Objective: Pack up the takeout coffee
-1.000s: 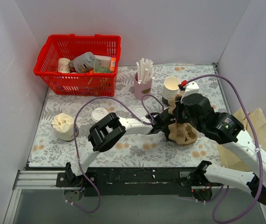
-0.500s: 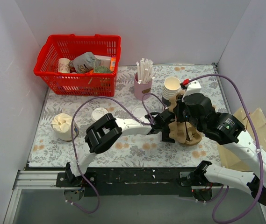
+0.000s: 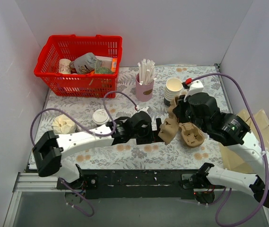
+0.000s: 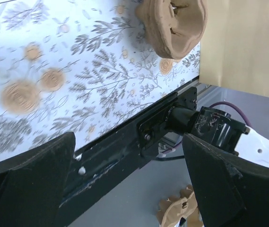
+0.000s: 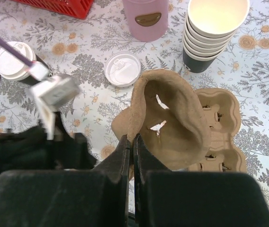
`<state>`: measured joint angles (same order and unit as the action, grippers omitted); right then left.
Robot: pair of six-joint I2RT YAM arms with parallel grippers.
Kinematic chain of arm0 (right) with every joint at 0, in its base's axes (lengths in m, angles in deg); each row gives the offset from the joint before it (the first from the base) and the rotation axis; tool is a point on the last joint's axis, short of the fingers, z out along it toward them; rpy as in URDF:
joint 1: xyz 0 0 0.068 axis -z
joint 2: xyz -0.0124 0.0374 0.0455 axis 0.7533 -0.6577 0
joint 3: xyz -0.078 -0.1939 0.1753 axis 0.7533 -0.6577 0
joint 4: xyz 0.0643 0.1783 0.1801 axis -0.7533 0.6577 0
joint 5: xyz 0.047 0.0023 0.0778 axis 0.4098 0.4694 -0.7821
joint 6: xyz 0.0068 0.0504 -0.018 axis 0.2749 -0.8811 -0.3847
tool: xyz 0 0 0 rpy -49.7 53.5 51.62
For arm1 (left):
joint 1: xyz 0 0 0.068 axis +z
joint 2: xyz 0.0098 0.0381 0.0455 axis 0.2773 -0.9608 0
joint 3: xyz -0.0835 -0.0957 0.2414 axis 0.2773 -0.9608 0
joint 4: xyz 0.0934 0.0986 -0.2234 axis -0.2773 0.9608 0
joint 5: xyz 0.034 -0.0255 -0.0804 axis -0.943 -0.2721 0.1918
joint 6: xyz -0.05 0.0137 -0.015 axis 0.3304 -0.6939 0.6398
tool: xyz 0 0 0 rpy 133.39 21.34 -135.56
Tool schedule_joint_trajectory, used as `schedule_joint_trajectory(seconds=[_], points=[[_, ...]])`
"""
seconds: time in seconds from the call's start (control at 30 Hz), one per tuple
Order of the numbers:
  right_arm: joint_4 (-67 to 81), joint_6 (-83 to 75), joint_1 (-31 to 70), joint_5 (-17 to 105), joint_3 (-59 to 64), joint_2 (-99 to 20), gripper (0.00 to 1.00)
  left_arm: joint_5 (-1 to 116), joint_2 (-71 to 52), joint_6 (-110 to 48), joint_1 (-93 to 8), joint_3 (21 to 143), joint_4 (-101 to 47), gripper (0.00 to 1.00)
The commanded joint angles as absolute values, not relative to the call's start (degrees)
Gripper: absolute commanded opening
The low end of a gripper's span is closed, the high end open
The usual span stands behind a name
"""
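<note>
The right gripper (image 5: 133, 140) pinches the rim of the tilted brown paper-pulp cup tray (image 5: 169, 127). The left gripper (image 3: 156, 129) sits wide open beside it. The dark brown white-lidded paper cup (image 3: 100, 117) stands well to its left. That thin pinch could drop the tray.

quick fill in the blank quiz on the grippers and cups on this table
1. The right gripper is ____ on the rim of a tilted pulp cup carrier.
2. The left gripper holds nothing, and its jaws stand ____.
3. The cup holding the white sticks is ____ in colour.
4. The takeout coffee stands upright on the table under a ____ lid.

Missing words: shut; open; pink; white
</note>
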<state>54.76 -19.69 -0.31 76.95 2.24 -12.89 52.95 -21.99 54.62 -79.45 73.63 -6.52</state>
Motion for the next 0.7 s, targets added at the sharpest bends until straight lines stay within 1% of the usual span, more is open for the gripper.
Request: schedule_joint_trajectory(seconds=[0.0,0.03,0.17,0.23,0.37,0.5,0.6,0.67], points=[[56.66,-18.19,-0.17,75.34,3.49,-14.55,0.01,44.40,-10.78,56.86,-79.99,70.43,0.95,0.98],[56.74,-18.19,-0.17,75.07,3.58,-15.08,0.01,43.00,-7.71,57.47,-80.08,69.90,4.62,0.98],[56.48,-18.37,-0.08,73.84,3.84,-16.14,0.01,35.27,-2.33,60.90,-79.91,67.09,13.52,0.98],[55.87,-18.63,-0.08,72.88,3.49,-16.32,0.01,33.68,-0.14,63.63,-79.99,66.21,17.91,0.98],[56.74,-17.93,-0.08,70.68,2.26,-17.89,0.01,32.09,3.99,66.70,-79.91,65.06,21.97,0.98],[56.40,-18.28,-0.25,68.58,-1.51,-20.44,0.01,29.28,8.13,69.34,-79.99,65.67,26.80,0.98],[55.34,-20.38,-1.04,69.96,-5.20,-22.63,0.01,26.47,9.80,71.54,-79.91,67.25,31.98,0.98],[55.34,-23.10,-3.76,72.60,-7.22,-24.22,0.01,25.67,10.16,72.59,-79.99,68.74,35.15,0.98]])
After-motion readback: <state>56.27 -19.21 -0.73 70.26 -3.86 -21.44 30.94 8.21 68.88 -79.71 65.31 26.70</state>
